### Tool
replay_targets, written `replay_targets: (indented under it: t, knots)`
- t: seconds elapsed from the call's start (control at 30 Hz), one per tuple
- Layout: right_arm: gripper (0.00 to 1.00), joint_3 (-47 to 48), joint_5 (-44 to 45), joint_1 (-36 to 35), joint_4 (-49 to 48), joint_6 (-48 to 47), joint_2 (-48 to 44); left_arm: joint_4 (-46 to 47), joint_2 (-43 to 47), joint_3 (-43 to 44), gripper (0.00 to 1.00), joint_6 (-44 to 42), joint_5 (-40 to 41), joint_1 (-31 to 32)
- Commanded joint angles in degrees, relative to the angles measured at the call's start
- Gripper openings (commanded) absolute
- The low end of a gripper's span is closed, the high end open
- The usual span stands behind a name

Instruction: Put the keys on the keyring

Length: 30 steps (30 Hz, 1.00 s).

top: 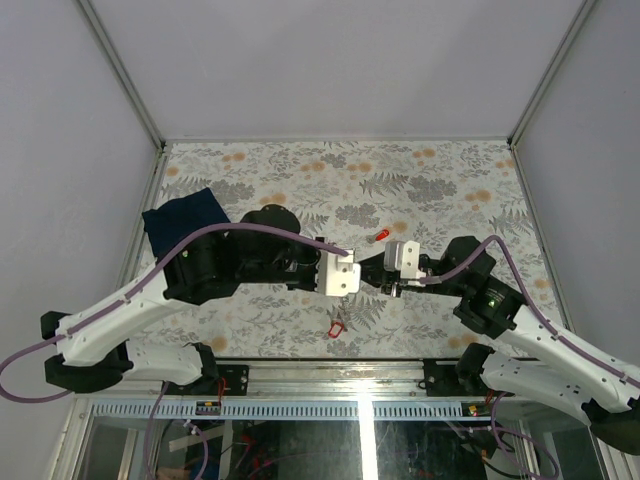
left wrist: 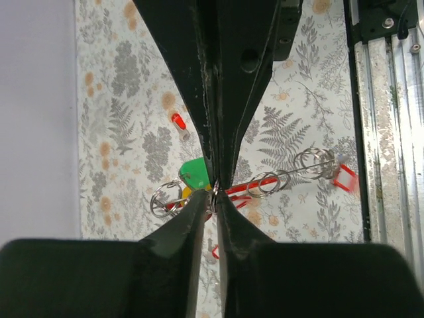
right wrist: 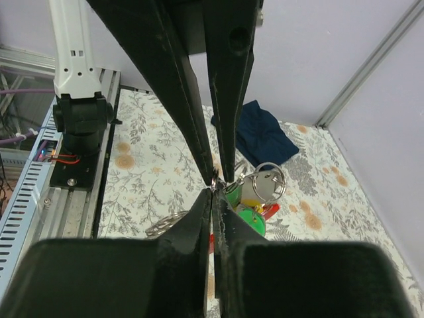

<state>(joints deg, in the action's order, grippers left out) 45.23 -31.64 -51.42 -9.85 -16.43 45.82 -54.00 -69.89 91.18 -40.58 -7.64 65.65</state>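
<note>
Bright and even throughout, with soft, diffuse light from overhead. Only faint, short shadows beneath the arms on the patterned table (top: 430, 180). Strong glare on the metal rail (top: 330, 372) at the near edge in the top view. In both wrist views, dark and out of focus up close: left gripper (left wrist: 215, 197) and right gripper (right wrist: 212, 192) almost without surface detail. Sharpest on the fern print in the middle distance. Blurred and smeared at the red tag (left wrist: 344, 177). Slightly bowed frame lines toward the top view's edges.
</note>
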Motion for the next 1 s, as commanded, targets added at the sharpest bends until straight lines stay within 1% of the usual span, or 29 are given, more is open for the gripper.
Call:
replay_targets:
  t: [0.0,0.1,0.17,0.33,0.4,0.53,0.6,0.67,0.77,0.97]
  knots:
    - [0.0,-0.06,2.19,0.13,-2.72,0.15,-1.78,5.68,3.11,1.01,0.17,1.08,-0.71,0.43]
    - [0.0,-0.68,1.54,0.1,-5.49,2.08,-2.93,11.36,7.93,-3.27,0.34,2.4,-2.37,0.42]
    - [0.0,-1.21,0.73,0.11,-7.85,3.61,-3.27,15.82,11.63,-6.67,0.37,3.55,-3.38,0.43]
    - [0.0,-3.64,-2.36,0.62,-16.98,8.94,-2.95,22.33,17.93,-12.55,0.38,7.61,-5.53,0.44]
    - [0.0,-5.05,-3.83,1.49,-22.29,13.54,-2.44,23.84,19.37,-14.13,0.37,9.99,-6.42,0.39]
    - [0.0,-8.53,-7.67,4.84,-40.05,26.48,-0.07,27.8,21.42,-17.66,0.33,12.86,-9.04,0.44]
    - [0.0,-9.7,-8.79,6.39,-46.83,31.75,1.26,28.45,21.81,-18.45,0.3,13.64,-9.69,0.37]
    - [0.0,-9.55,-9.57,6.68,-48.83,33.45,1.99,28.63,22.0,-19.01,0.27,13.98,-10.21,0.45]
    - [0.0,-8.85,-10.55,6.7,-49.25,33.91,2.35,29.44,22.22,-20.02,0.25,13.86,-10.25,0.43]
    - [0.0,-7.4,-11.87,6.73,-48.07,33.87,1.76,31.34,21.79,-21.38,0.27,13.01,-9.46,0.41]
